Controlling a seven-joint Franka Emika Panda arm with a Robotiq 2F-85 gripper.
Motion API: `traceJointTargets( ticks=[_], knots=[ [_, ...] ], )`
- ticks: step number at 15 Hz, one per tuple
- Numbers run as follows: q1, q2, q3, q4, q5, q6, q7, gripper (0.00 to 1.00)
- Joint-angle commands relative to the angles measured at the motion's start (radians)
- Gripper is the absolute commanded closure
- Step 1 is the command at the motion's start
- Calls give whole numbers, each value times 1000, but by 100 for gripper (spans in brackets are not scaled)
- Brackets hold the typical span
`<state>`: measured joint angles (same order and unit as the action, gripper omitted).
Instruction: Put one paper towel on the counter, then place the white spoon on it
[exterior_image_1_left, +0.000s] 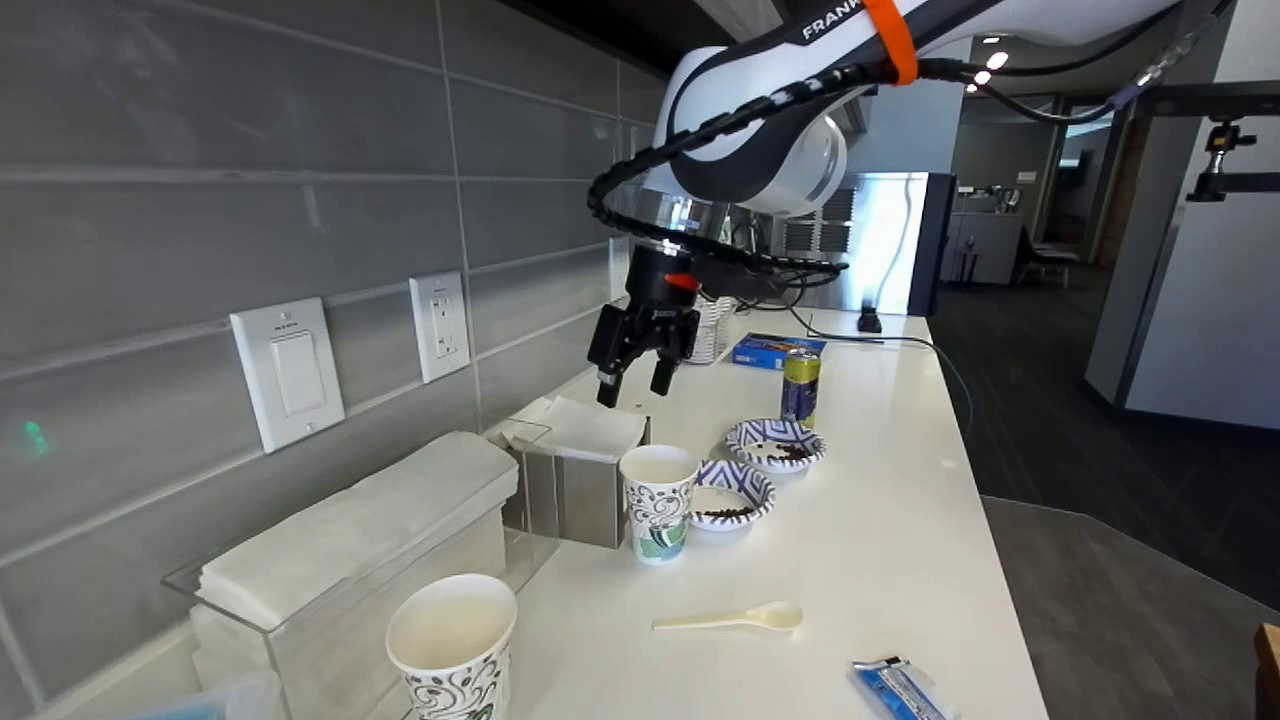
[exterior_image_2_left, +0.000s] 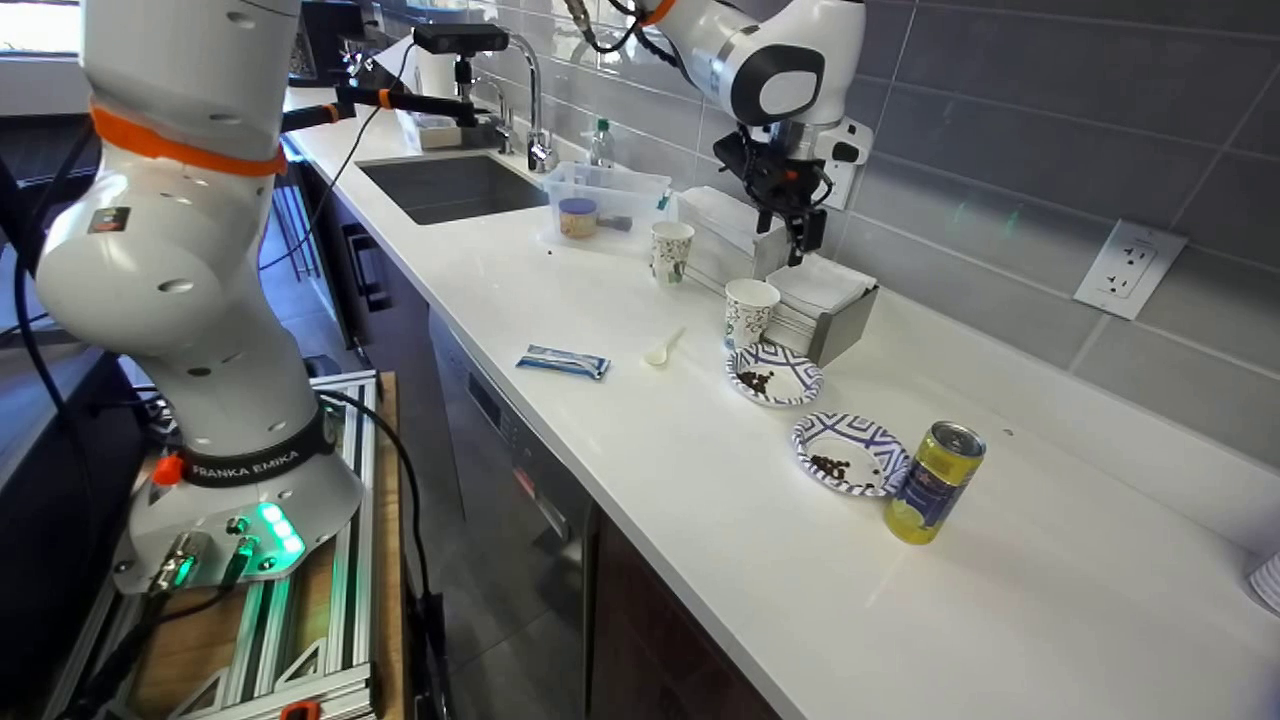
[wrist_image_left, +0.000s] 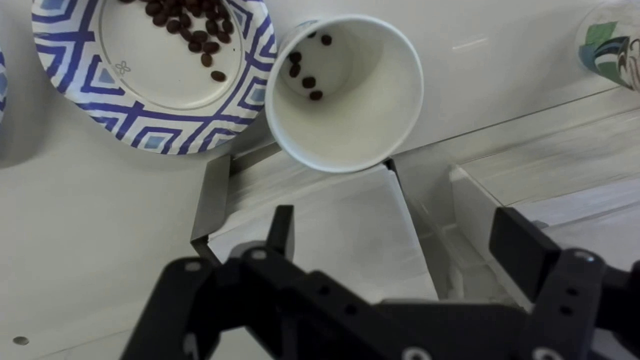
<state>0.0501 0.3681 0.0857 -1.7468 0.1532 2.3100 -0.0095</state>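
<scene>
My gripper is open and empty, pointing down above the white paper towels stacked in a grey holder by the wall. It also shows in an exterior view. In the wrist view the spread fingers frame the towel stack and the gap beside it, with the stack nearer the left finger. A second stack of white paper towels stands in a clear holder alongside. The white spoon lies flat on the counter, also seen in an exterior view; it is out of the wrist view.
A paper cup with a few beans stands against the grey holder. Two patterned bowls hold beans. A can, a blue wrapped bar, another paper cup and a clear bin are also on the counter.
</scene>
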Motion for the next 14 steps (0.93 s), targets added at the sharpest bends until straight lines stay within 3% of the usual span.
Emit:
traceJointTargets(
  ticks=[1,14],
  knots=[
    [1,0,-1,4,0,-4,1,0],
    [10,82,5,69,-100,28,-100,0]
  ],
)
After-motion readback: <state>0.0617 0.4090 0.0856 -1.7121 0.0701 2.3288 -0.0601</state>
